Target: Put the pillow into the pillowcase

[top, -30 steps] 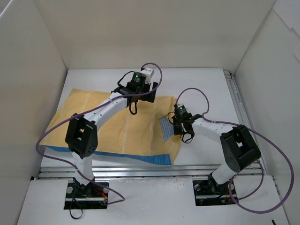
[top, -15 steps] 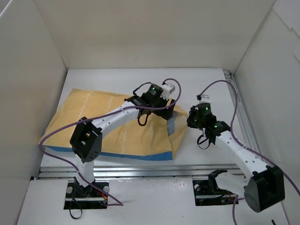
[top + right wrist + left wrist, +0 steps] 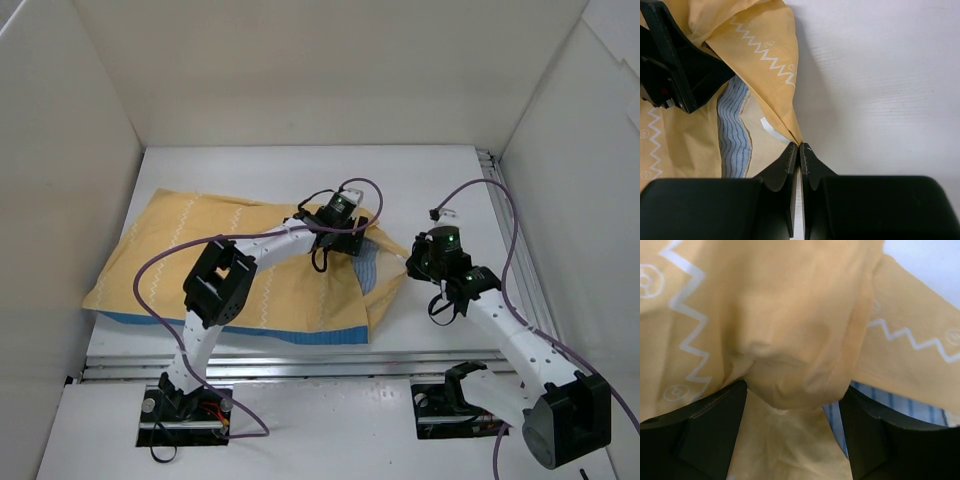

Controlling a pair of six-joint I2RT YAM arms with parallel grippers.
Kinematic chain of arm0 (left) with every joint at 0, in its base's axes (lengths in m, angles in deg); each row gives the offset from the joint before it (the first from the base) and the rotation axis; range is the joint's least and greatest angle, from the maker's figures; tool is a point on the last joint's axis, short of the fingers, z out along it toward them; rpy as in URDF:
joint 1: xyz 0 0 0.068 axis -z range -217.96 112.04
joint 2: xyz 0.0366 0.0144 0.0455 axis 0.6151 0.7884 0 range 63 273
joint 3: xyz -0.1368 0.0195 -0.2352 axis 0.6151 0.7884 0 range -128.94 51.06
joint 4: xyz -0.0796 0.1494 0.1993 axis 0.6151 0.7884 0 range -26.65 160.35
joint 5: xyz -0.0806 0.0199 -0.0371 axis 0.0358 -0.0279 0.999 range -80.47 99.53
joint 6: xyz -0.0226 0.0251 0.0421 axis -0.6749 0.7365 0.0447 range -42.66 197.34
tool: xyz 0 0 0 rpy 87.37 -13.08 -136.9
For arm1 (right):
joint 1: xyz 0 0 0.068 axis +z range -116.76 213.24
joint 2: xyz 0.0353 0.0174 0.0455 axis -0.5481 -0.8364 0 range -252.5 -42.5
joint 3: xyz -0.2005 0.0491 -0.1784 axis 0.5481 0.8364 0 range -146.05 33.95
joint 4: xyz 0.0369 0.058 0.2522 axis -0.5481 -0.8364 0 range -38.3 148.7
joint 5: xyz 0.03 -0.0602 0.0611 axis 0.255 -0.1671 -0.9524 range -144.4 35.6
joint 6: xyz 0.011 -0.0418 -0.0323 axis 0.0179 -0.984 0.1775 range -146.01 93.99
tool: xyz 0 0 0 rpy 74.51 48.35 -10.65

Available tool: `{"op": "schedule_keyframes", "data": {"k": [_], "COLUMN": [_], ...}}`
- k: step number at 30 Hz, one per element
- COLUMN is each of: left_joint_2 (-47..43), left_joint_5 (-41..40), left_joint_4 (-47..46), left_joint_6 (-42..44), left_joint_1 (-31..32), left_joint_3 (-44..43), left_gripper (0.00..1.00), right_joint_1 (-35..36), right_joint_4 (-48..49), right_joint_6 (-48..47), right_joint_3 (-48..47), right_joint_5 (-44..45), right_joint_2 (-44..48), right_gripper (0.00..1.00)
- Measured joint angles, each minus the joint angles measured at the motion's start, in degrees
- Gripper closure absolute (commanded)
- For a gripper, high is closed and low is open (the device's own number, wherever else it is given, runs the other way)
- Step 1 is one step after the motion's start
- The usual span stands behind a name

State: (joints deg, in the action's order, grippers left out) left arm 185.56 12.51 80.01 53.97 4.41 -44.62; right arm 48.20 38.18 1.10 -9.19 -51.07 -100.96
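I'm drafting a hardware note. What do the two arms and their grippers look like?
The left arm and right arm have white links and chunky black joint housings. A purple cable loops along each. A green light glows at the right wrist. The left gripper and right gripper have matte black, wedge-shaped fingers.

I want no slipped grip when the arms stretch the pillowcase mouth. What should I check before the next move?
1. Right gripper pinching the pillowcase hem: ok, jaws closed on the edge.
2. Left gripper holding cloth: cannot tell; fabric bunches between fingers set well apart.
3. Mouth open: ok, blue lining shows between the two grippers.
4. Pillow inside: cannot tell, none visible.
5. Pillowcase resting on the table: ok.
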Motion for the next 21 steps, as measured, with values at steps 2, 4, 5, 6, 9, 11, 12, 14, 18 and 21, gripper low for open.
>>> {"op": "schedule_keyframes", "data": {"k": [2, 4, 5, 6, 9, 11, 12, 14, 18, 21], "left_joint_2": [-0.1, -0.8, -1.3, -1.7, -2.3, -2.3, -2.4, -2.4, -3.7, -5.7], "left_joint_5": [-2.7, -5.2, -6.5, -8.0, -12.4, -13.3, -13.4, -12.5, -8.0, -2.3], "left_joint_4": [-0.6, -1.8, -2.4, -2.7, -2.2, -2.1, -2.1, -2.3, -3.5, -3.8], "left_joint_6": [-1.5, -2.8, -3.5, -4.1, -5.6, -6.3, -6.4, -6.1, -3.8, -1.1], "left_joint_1": [0.0, 0.0, 0.0, 0.0, -0.7, -1.5, -1.8, -2.2, -2.9, -3.6], "left_joint_3": [0.5, 2.4, 3.5, 4.4, 5.5, 5.5, 5.5, 5.6, 6.7, 7.5], "left_gripper": [0.36, 0.43, 0.59, 0.67, 0.92, 1.00, 1.00, 1.00, 1.00, 1.00], "right_joint_1": [-0.1, -0.1, -0.1, -0.1, -0.1, -0.1, -0.1, -0.1, -0.1, 0.0], "right_joint_4": [0.0, 0.1, 0.1, 0.2, 0.3, 0.3, 0.3, 0.5, 0.9, 1.6], "right_joint_6": [0.2, 0.3, 0.5, 0.6, 1.4, 1.7, 1.9, 2.0, 2.1, 2.1], "right_joint_3": [0.1, 0.4, 0.7, 1.2, 3.4, 4.6, 5.1, 5.4, 5.7, 6.2], "right_joint_5": [-0.3, -0.9, -1.2, -1.7, -2.7, -3.3, -3.6, -4.0, -4.0, -4.1], "right_joint_2": [0.3, 0.3, 0.3, 0.3, 0.3, 0.3, 0.3, 0.3, 0.1, -1.2], "right_gripper": [1.00, 1.00, 1.00, 1.00, 1.00, 1.00, 1.00, 1.00, 1.00, 1.00]}}
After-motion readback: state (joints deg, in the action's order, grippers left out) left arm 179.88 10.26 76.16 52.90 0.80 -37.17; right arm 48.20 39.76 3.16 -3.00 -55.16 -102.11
